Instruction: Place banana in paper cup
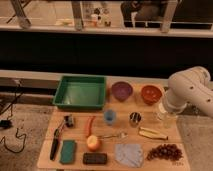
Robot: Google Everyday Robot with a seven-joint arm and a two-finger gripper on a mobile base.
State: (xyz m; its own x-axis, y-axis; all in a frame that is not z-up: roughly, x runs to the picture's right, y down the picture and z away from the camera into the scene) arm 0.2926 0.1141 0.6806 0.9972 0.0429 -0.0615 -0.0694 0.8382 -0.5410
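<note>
Dim, warm indoor light.
The bench is softly lit with faint shadows; the wall behind is dark; the hand hovers shaded over its right edge.

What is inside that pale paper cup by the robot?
The gripper hangs just above the paper cup and covers its mouth, so its inside cannot be seen. The banana lies outside, on the table in front of it.
</note>
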